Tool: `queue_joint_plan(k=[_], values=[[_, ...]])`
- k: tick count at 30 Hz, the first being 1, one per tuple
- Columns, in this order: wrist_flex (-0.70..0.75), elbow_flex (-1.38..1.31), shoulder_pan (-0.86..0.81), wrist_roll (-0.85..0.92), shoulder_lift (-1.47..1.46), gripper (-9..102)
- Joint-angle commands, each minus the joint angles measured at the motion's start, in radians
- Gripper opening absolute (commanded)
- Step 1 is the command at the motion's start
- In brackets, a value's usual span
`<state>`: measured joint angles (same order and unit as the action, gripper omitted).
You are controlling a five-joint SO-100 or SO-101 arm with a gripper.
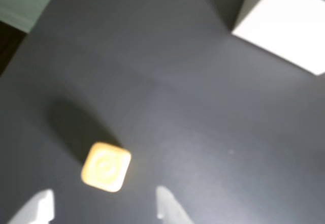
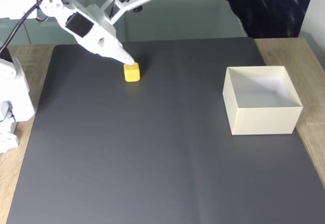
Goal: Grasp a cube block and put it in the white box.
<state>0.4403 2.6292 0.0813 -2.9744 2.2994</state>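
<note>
Gripper point(image 1: 104, 206) open just above cube block point(image 1: 106, 166), white box point(image 2: 261, 107) well apart across bare mat point(image 2: 152, 148).

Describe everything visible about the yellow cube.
The cube block is small and bright yellow, with rounded edges and a smooth, plastic-looking surface. The wrist view shows a faint round mark on its top face. It sits flat on the dark mat, far left of the white box, with the open gripper just above it.
</note>
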Motion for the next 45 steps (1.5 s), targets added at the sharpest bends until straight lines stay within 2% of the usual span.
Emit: queue_joint_plan(k=[1,16,45], values=[[-0.020,-0.048,0.011,-0.005,-0.023,31],[-0.098,-0.183,-0.038,0.046,-0.311,27],[-0.199,-0.190,0.037,0.132,-0.548,22]])
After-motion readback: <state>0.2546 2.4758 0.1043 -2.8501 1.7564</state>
